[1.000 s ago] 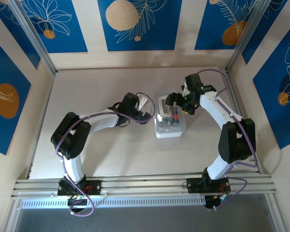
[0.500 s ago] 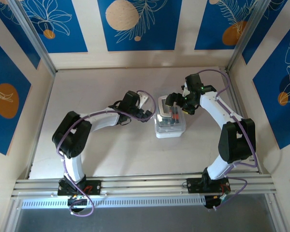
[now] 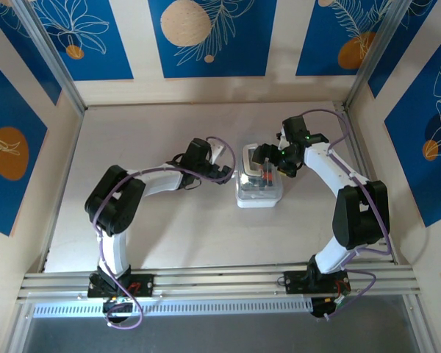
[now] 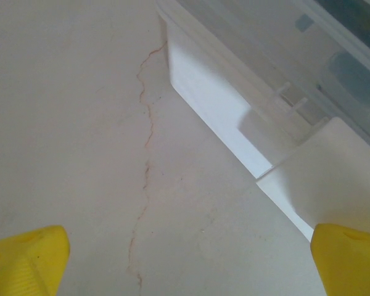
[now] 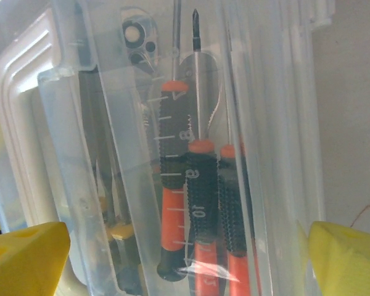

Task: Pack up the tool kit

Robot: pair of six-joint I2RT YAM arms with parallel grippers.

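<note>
Translucent plastic case (image 3: 259,195) is set mid-table, screwdrivers (image 5: 197,203) packed inside. The spread left gripper (image 3: 226,175) has been brought just beside it. Beyond, the lid (image 3: 248,158) has stayed still under the spread right gripper (image 3: 272,160); closing seems near.

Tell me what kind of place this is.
Probably a robotics lab work cell: a left arm and right arm bolted to an aluminium rail, a table boxed in by blue printed panels.
</note>
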